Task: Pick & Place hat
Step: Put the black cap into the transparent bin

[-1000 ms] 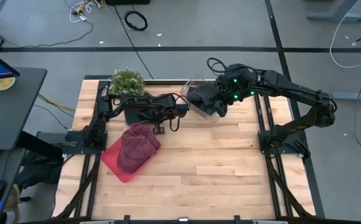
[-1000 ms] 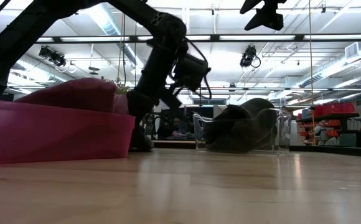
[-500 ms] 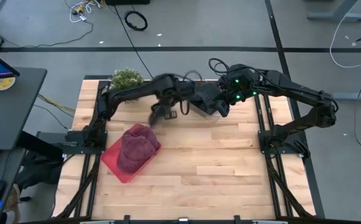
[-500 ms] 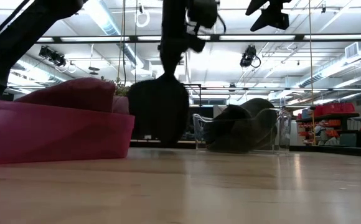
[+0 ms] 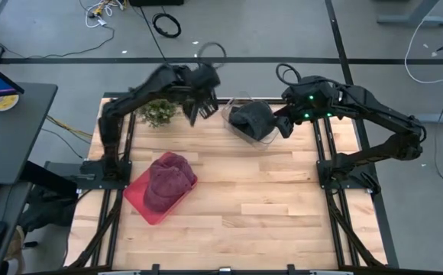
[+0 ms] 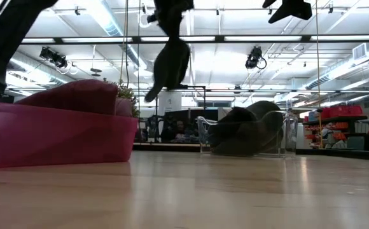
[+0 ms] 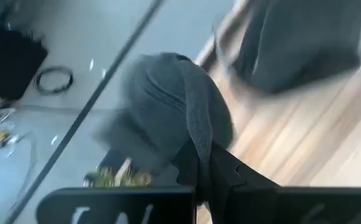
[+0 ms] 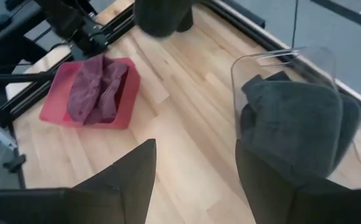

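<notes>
Clenched on a fold of a dark grey knitted hat, the jaws of the left gripper hold it lifted above the far edge of the light wooden bench, close to the small green potted plant. From the low camera this hat hangs free in the air, well above the bench surface.

On the other side, the jaws of the right gripper are spread apart and hold nothing; this gripper waits just beside the clear plastic bin at the far middle of the bench. Inside this bin lies a second dark grey hat, and the right wrist camera shows it filling most of the clear container.

Nearer to the front left of the bench stands a red plastic tray, turned at an angle, with a maroon knitted hat lying in it. Both bins are well apart from each other.
</notes>
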Tool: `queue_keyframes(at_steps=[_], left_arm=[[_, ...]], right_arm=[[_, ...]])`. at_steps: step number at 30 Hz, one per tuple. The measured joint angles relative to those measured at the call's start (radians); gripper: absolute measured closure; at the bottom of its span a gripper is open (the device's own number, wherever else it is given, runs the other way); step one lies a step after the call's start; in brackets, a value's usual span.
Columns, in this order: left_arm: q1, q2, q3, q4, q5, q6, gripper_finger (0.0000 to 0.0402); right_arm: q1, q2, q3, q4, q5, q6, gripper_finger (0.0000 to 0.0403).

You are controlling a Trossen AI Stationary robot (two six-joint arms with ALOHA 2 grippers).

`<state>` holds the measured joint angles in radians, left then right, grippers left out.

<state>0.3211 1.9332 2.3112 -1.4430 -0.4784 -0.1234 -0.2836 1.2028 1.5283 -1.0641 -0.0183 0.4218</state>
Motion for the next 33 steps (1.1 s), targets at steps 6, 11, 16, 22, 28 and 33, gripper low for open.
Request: queue_keyframes(at_steps=[6, 11, 16, 22, 28, 33], left_arm=[[0.003, -0.100, 0.000, 0.226, 0.131, -0.025, 0.0393], [-0.017, -0.162, 0.000, 0.349, 0.199, -0.049, 0.0393], [-0.046, -0.188, 0.000, 0.462, 0.218, -0.045, 0.0393], [-0.101, -0.197, 0.000, 0.650, 0.018, 0.026, 0.0393], [-0.122, -0.197, 0.000, 0.862, -0.072, 0.131, 0.0393], [-0.124, -0.197, 0.000, 0.915, -0.076, 0.202, 0.0393]], right_arm=[[0.000, -0.003, 0.000, -0.003, 0.052, -0.026, 0.0182], [0.000, -0.006, 0.000, -0.012, 0.075, -0.056, 0.0182], [0.000, -0.006, 0.000, -0.009, 0.085, -0.059, 0.0182], [0.000, -0.006, 0.000, 0.026, 0.086, 0.137, 0.0182], [0.008, -0.009, -0.024, 0.141, 0.117, 0.276, 0.0182], [0.000, -0.031, -0.130, 0.330, 0.066, 0.301, 0.0182]])
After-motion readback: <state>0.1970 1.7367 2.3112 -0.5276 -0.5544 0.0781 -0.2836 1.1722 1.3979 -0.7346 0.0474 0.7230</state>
